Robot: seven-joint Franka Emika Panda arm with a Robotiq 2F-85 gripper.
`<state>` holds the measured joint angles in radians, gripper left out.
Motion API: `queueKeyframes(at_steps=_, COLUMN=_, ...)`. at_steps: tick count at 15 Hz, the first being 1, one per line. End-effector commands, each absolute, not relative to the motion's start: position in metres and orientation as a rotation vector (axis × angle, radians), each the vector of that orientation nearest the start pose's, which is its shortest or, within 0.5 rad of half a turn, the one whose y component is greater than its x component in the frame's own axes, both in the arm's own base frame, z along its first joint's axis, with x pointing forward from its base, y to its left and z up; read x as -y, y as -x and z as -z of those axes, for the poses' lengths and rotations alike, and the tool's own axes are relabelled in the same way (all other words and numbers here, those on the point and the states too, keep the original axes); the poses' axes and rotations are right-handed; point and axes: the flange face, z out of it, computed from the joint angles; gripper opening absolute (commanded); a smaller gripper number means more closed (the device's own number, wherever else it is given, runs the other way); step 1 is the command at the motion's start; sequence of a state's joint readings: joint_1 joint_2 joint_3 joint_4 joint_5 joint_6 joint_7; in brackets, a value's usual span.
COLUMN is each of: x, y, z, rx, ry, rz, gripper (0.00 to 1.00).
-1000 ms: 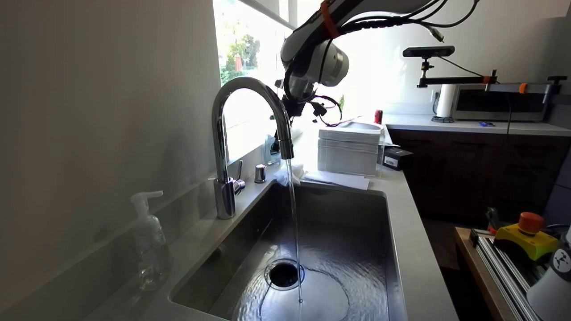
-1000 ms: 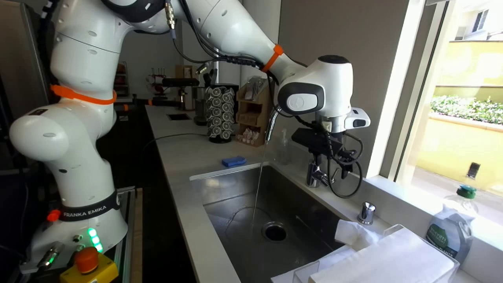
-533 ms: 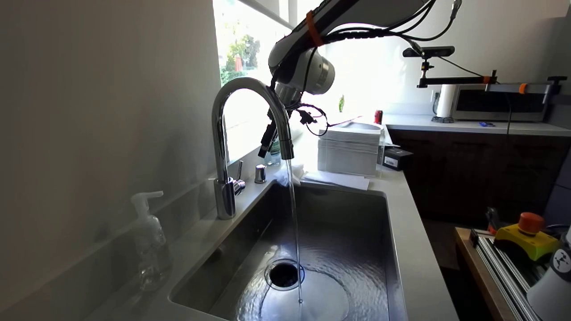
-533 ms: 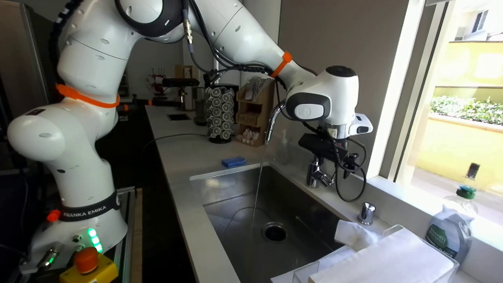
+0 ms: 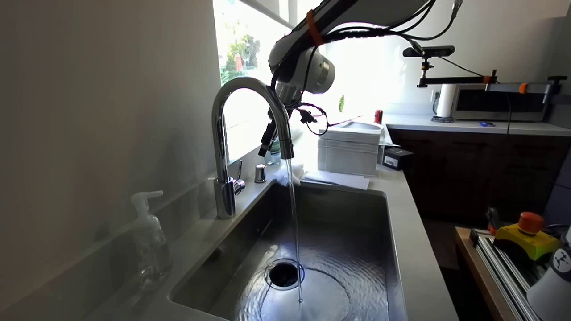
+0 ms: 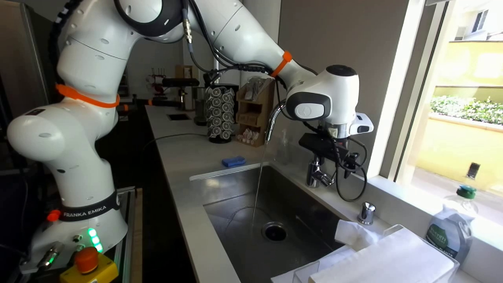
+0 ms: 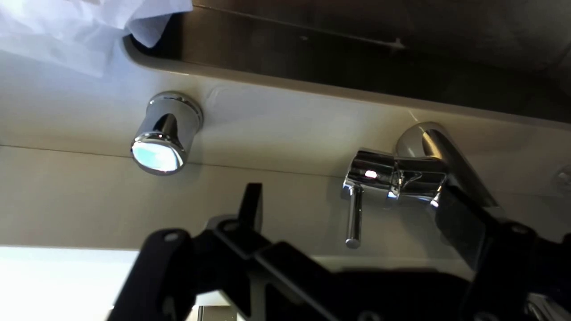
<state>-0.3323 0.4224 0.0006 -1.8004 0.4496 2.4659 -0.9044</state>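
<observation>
My gripper (image 7: 355, 207) is open and empty in the wrist view, its black fingers wide apart. The chrome tap's thin handle (image 7: 353, 218) shows in the gap between the fingers; no contact is visible. The chrome tap (image 7: 450, 156) rises beside the right finger. In an exterior view the gripper (image 5: 268, 139) hangs behind the tap's arched spout (image 5: 250, 82), over the back edge of the counter. In an exterior view it (image 6: 349, 165) is above and to the right of the handle (image 6: 324, 179). Water (image 5: 294, 223) runs from the spout into the steel sink (image 5: 392, 240).
A chrome cap (image 7: 165, 133) stands left of the tap in the wrist view. White paper towels (image 5: 350, 151) stand past the sink. A clear soap pump (image 5: 151, 249), a dish soap bottle (image 6: 450, 232) and a blue sponge (image 6: 234, 161) are around the sink. The window is behind.
Since one second ago the arm and gripper have moved toward the window side and a little lower, and the gripper is still behind the spout. Over the last half second it is nearly still.
</observation>
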Motion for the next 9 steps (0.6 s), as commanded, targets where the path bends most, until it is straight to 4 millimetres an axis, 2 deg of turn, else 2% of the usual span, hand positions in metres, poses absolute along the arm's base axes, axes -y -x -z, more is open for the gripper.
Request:
queueKeyframes(at_steps=1, x=0.220, y=-0.645, z=-0.329, rx=0.383, ry=2.881, rz=0.590, gripper=1.00)
queueKeyframes(at_steps=9, x=0.213, y=-0.668, z=-0.314, rx=0.388, ry=2.782, rz=0.620, gripper=1.00)
